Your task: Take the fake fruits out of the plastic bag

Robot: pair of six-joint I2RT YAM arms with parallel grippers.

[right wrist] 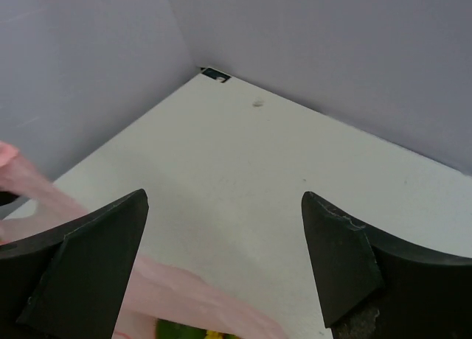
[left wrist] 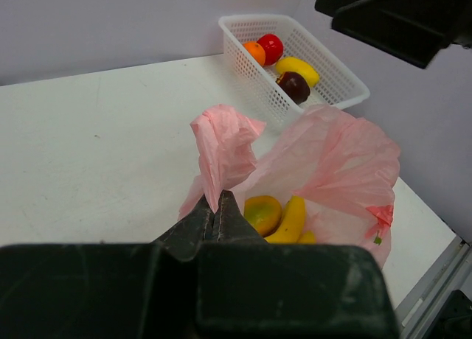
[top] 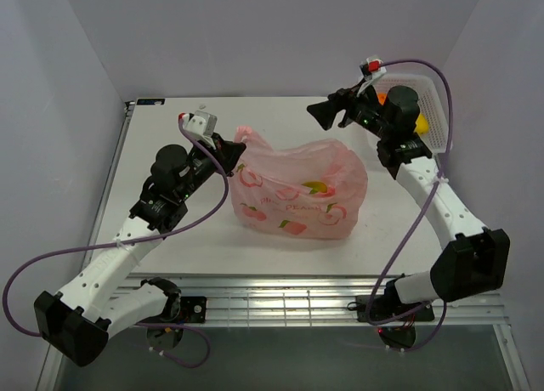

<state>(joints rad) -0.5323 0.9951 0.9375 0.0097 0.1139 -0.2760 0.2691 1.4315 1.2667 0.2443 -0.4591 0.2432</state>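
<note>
- The left gripper (left wrist: 217,222) is clenched on a handle of the thin, translucent pink, peach-printed plastic bag (top: 297,191), which sits mid-table. That handle is best held high and taut so the mouth gapes.
- The right gripper (top: 327,112), jaws spread and empty, hovers above the bag's far right end. It should drop straight into the mouth (not through the film).
- The bag's long axis runs left to right, mouth upward. Inside, a glossy yellow plastic banana (left wrist: 289,219) leans beside a round orange-yellow fruit (left wrist: 262,212).

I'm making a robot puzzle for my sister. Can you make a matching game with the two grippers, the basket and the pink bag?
Things:
1. left gripper
2. right gripper
3. basket
4. pink bag

States:
A. open, empty
B. holds a red fruit
C. shut, pinching the bag
D. lies mid-table

Pairs: 1-C, 2-A, 3-B, 4-D
</note>
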